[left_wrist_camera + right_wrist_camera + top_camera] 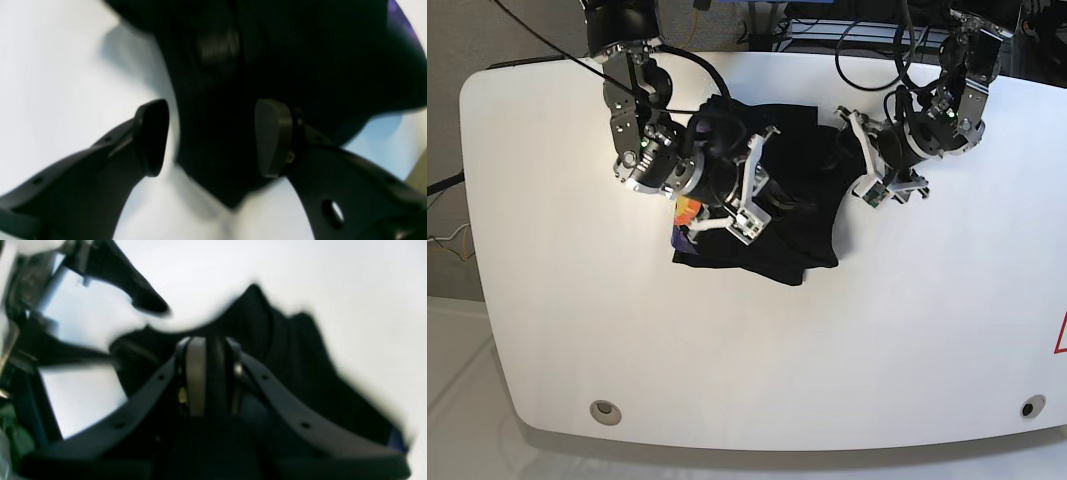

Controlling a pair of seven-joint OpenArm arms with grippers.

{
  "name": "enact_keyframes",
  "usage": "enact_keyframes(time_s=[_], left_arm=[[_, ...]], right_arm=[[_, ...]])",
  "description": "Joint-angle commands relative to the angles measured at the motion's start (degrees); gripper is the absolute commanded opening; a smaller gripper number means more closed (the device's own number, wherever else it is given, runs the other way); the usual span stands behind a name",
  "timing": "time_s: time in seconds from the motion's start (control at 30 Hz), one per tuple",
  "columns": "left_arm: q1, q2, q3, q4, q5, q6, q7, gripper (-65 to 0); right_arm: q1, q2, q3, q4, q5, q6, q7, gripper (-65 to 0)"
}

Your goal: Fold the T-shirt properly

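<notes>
Both grippers at T-shirt [767, 235]: left gripper [211, 138] wide, fabric between; right gripper [213, 373] slightly open above fabric.

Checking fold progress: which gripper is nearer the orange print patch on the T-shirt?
Right. The right gripper sits over the T-shirt middle, close beside the orange print patch. The left gripper is at the shirt's opposite edge, far from it.
</notes>
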Motion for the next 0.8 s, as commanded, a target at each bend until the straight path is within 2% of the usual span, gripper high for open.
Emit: enact_keyframes(time_s=[0.0, 0.43, 0.5, 0.63, 0.77], left_arm=[[-1.0, 0.0, -0.6, 0.9, -1.0, 0.1, -1.8, -27.0], [-0.6, 0.2, -4.9, 2.7, -1.6, 0.6, -2.1, -26.7], [1.8, 0.5, -6.9, 5.7, -0.7, 0.4, -2.2, -27.8], [4.5, 1.4, -9.8, 8.9, 0.5, 0.9, -2.6, -30.9], [6.4, 2.2, -11.5, 11.0, 1.5, 1.0, -4.1, -39.2]], right_arm=[[-0.2, 0.0, 0.6, 1.3, -0.1, -0.1, 0.2, -52.4], [-6.6, 0.4, 5.5, 7.1, 0.3, -0.2, 0.3, -55.5], [-9.5, 0.6, 9.8, 10.3, 0.2, 0.0, 0.3, -56.5], [-11.4, 0.9, 13.1, 11.7, 0.0, -0.3, 1.2, -58.1], [-12.7, 1.5, 15.7, 11.2, -0.3, -0.6, 3.3, -58.9]])
